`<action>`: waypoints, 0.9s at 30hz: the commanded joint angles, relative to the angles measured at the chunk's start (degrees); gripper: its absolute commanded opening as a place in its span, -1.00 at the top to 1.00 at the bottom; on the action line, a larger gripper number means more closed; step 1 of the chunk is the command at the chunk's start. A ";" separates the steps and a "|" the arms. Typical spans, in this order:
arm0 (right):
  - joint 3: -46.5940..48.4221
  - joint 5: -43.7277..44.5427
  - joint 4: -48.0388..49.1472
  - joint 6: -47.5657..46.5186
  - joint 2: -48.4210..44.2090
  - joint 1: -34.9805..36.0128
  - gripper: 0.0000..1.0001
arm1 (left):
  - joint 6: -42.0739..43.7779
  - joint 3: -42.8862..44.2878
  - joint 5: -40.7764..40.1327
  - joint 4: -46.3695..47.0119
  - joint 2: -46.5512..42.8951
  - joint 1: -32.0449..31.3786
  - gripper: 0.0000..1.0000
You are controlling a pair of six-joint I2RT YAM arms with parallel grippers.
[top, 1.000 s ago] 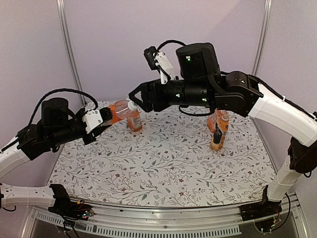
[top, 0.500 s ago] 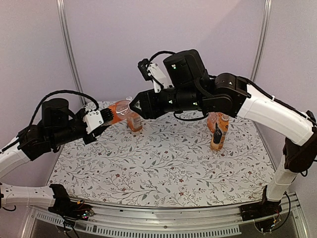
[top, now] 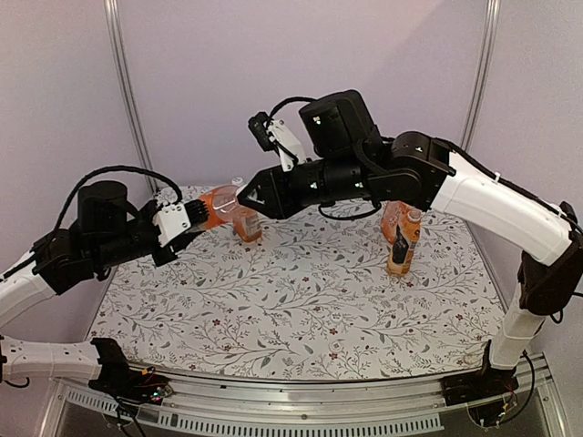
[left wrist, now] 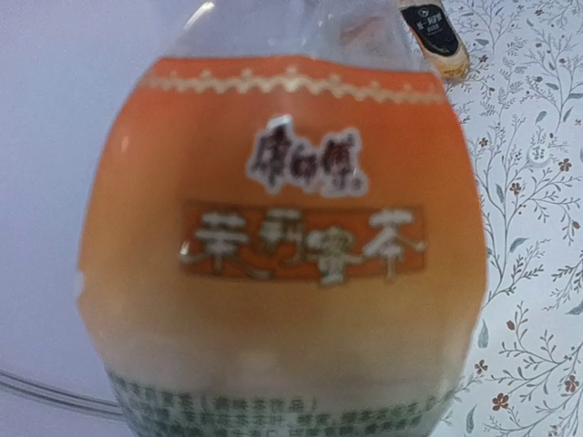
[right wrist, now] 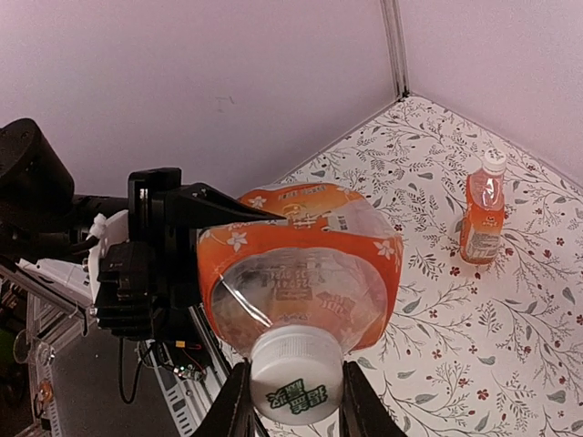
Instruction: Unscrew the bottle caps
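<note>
Bottle is up in the air, lying on its side, well above the table. The left gripper has it by the base end. The left wrist view is all orange label, with none of its own fingers showing. The right wrist view shows dark fingers wrapped round the body. I judge them pinched on the bottle.

Cap sits right between the jaws of the right gripper, a finger hard against each side. No gap that I can make out, so they read as closed on the cap.

Key relation: the bottle's long axis runs straight out from the right jaws toward the left jaws, cap end first, roughly level. That puts it about in line with the right wrist's roll. The right arm is the one at the cap; the left only holds.

Next is likely a wrist roll against the left hold. The soft body may twist in the grip.

A standing bottle, capped, is beyond the right jaws. Two more are well away from both jaws.
</note>
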 commanded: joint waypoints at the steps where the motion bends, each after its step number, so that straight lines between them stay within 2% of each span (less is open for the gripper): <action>1: -0.41 -8.76 -2.65 -10.25 -0.05 0.17 1.00 | -1.69 2.79 17.36 -8.56 -1.11 -0.87 0.68; 3: -2.19 -12.88 -4.65 -17.03 -1.76 1.16 1.00 | -4.34 5.03 30.42 -16.05 -1.42 -0.90 0.68; 5: -4.84 -17.79 -6.57 -27.39 -3.85 2.47 1.00 | -8.32 6.57 39.13 -19.96 -1.20 -0.85 0.68; 7: -7.02 -21.27 -8.02 -36.78 -6.20 3.39 1.00 | -11.26 7.24 45.23 -21.68 -0.97 -0.86 0.69; 10: -8.10 -21.82 -11.77 -44.90 -7.76 4.79 1.00 | -14.63 6.86 51.34 -22.06 -0.92 -0.85 0.75; 14: -7.39 -17.86 -15.97 -55.05 -6.91 7.20 1.00 | -15.57 6.32 52.55 -21.26 -0.27 -0.85 0.78; 21: -8.01 -14.80 -15.67 -59.09 -6.78 7.40 1.00 | -15.70 8.19 51.28 -21.76 1.50 -0.19 0.78; 22: -8.22 -13.60 -14.59 -58.95 -6.85 7.36 0.87 | -15.78 8.16 50.94 -21.61 1.43 -0.09 0.78; 24: -8.39 -9.14 -12.19 -56.55 -7.16 7.30 0.10 | -16.65 7.44 48.57 -19.85 1.08 -0.06 0.78; 25: -8.36 -7.22 -11.30 -53.82 -7.35 7.33 -0.18 | -17.23 6.94 46.53 -18.43 0.96 -0.06 0.79; 27: -8.54 -2.05 -9.19 -49.18 -7.86 7.32 -0.60 | -17.52 6.02 40.04 -15.89 0.81 -0.06 0.78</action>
